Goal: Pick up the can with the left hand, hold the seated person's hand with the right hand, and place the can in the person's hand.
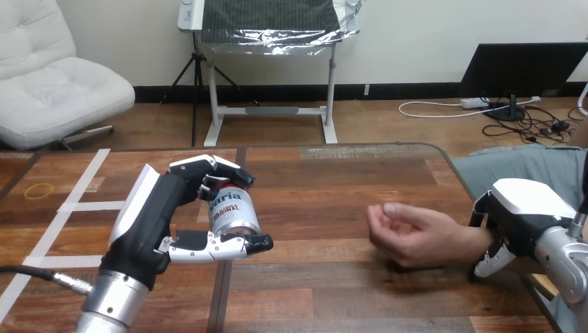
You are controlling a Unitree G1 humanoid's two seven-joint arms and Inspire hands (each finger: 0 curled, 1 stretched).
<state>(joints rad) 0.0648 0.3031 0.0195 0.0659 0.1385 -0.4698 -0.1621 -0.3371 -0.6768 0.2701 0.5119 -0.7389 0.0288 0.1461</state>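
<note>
A wooden table (pixel 326 187) seen from above, with 2 robot hands on it. The robot's left hand (pixel 163 215) is left of centre and is wrapped round a small can (pixel 232 208). Its fingers (pixel 215 170) curl over the can's top and far side, and its thumb (pixel 222 245) crosses in front of the base. The can is shiny silver metal with a white label (pixel 227 202) carrying blue and red lettering. It stands nearly upright, leaning slightly to the left.

The thumb hides the can's bottom rim, so it is unclear whether the can rests on the table or is lifted off it. The fingers cover most of its top.

At the right, the person's hand (pixel 405 232) lies on the table, loosely curled, well apart from the can. The robot's right hand (pixel 516 208) is clasped round the person's wrist (pixel 475 243), with fingertips showing beneath it. The picture's right edge cuts off the right arm.
</note>
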